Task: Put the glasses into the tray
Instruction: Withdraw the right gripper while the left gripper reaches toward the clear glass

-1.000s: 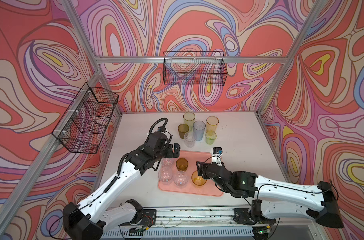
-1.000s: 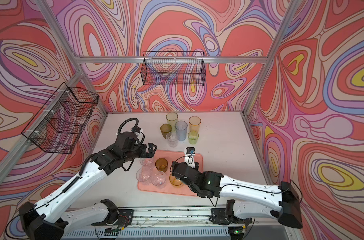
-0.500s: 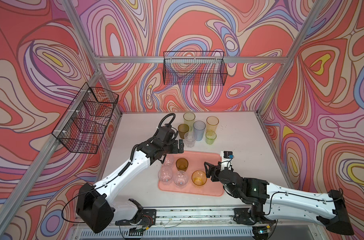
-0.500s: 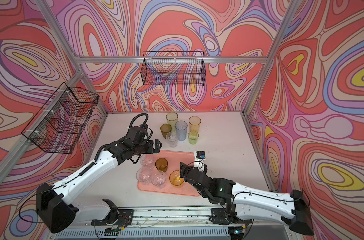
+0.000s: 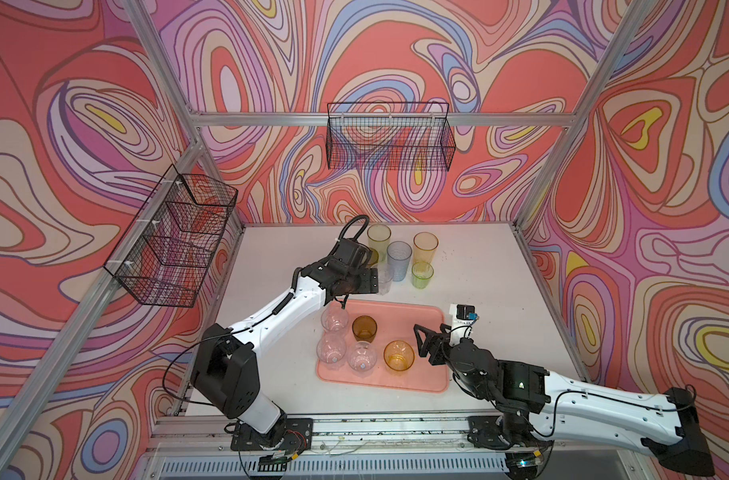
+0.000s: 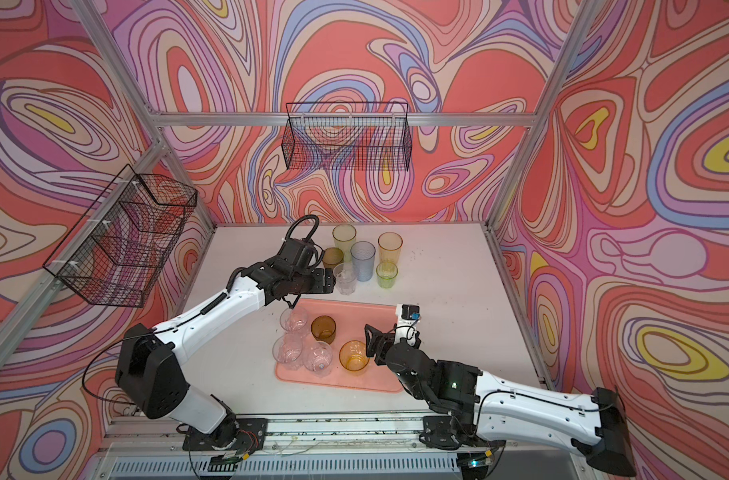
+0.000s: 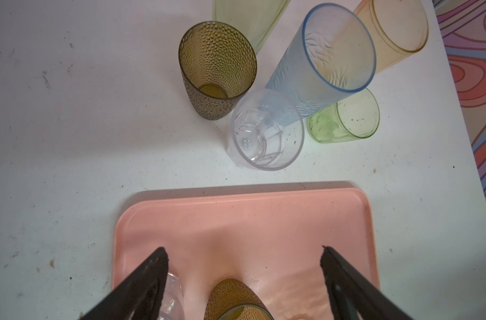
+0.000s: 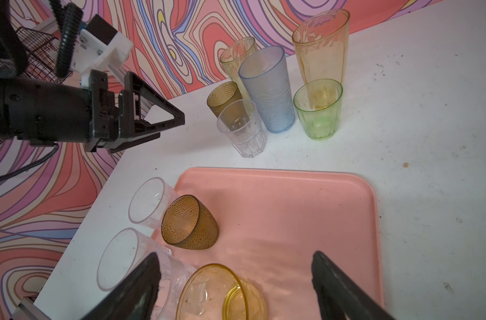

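The salmon-pink tray (image 5: 412, 374) (image 8: 291, 210) holds three clear glasses (image 5: 331, 348), a brown one (image 5: 364, 328) and an amber one (image 5: 398, 355). Behind it on the table stand tall yellow (image 5: 379, 241), blue-grey (image 5: 399, 261) and orange (image 5: 425, 248) glasses, plus short green (image 5: 422, 275), clear (image 6: 344, 279) and brown (image 6: 332, 257) ones. My left gripper (image 5: 373, 281) (image 7: 244, 257) hangs open and empty above the tray's far edge, just short of the clear glass (image 7: 266, 130). My right gripper (image 5: 423, 345) (image 8: 236, 260) is open and empty, right of the amber glass (image 8: 222, 293).
Black wire baskets hang on the back wall (image 5: 389, 137) and the left wall (image 5: 171, 237). Aluminium frame posts edge the white table (image 5: 479, 282). The tray's far right corner is bare.
My left gripper has moved back from over the tray's left side toward the standing glasses. My right gripper has drawn away to the right from the amber glass.
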